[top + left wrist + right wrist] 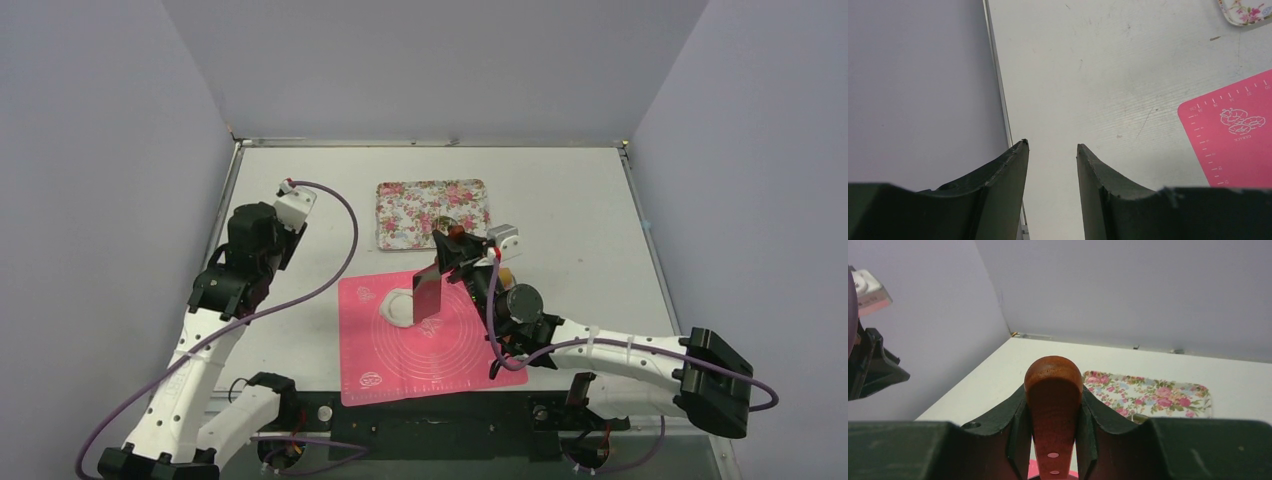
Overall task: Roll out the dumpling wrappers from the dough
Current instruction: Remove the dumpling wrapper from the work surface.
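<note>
Right wrist view has the right claw [1053,390] pinching a reddish wooden handle [1053,415], one dark finger on each side of it. The handle's rounded end rises above the fingertips, and two pale rivets show lower down. In the top external view this handle carries a dark flat blade [427,291] that stands roughly upright over the pink mat [450,350], on the claw's left. The dough [397,308], a white, flattened, irregular patch, lies on the far left part of that mat, just beside the claw. The blade's lower edge meets the dough's right side and hides part of it; whether it presses in I cannot tell.

The left claw [1050,146] is spread with nothing between its fingers. It hangs over bare table well to the left of the dough, near the table's left rim, and a corner of the mat shows at the right of its own view.

The table [570,200] is pale grey-white, lightly scratched and smudged, with a metal strip along its edges. A floral tray [405,215] lies beyond the mat toward the back, apart from it. A small object on the tray's near right part is half hidden by the right arm and cannot be made out. Plain pale lilac walls close the table in on the left, back and right
</note>
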Available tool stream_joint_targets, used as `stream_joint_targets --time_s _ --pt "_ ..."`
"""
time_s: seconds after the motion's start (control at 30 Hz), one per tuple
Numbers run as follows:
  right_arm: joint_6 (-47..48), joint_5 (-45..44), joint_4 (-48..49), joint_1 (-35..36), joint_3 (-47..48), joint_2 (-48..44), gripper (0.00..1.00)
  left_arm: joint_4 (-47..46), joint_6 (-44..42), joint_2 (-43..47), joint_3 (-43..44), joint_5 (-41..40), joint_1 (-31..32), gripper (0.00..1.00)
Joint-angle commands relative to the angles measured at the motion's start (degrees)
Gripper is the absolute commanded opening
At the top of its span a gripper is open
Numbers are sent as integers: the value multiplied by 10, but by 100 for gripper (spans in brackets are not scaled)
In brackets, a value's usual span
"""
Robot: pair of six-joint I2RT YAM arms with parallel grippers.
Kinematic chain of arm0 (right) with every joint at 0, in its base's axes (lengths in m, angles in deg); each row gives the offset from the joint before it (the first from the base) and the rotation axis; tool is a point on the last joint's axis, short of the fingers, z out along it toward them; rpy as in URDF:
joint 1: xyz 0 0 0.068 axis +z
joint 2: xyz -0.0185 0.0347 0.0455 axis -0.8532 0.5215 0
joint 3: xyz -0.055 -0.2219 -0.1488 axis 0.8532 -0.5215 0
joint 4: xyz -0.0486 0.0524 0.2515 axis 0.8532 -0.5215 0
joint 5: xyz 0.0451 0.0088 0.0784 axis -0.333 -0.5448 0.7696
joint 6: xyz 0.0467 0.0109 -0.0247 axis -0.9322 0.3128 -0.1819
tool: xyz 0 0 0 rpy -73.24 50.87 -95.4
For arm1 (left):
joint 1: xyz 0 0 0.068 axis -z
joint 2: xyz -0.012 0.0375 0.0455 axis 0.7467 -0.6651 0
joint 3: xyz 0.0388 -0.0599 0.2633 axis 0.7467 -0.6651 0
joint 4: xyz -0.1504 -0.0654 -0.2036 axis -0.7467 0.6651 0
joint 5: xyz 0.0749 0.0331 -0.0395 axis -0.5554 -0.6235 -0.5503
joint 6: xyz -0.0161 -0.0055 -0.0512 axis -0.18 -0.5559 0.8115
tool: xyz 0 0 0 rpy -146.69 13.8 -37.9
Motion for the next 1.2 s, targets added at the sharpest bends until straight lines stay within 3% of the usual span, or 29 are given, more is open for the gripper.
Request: stream_joint_targets --time_s 0.0,0.27,0.77,1.17 --pt "50 -45 81 3 21 -17 0 -37 -6 -7 1 7 0 38" --pt "183 -77 135 48 37 73 0 -34 -9 -9 1 13 0 38" --pt "198 -69 197 49 67 127 0 -29 -13 -8 -5 19 0 38" --pt "156 -45 181 17 91 166 0 -28 -15 -7 -9 24 0 38"
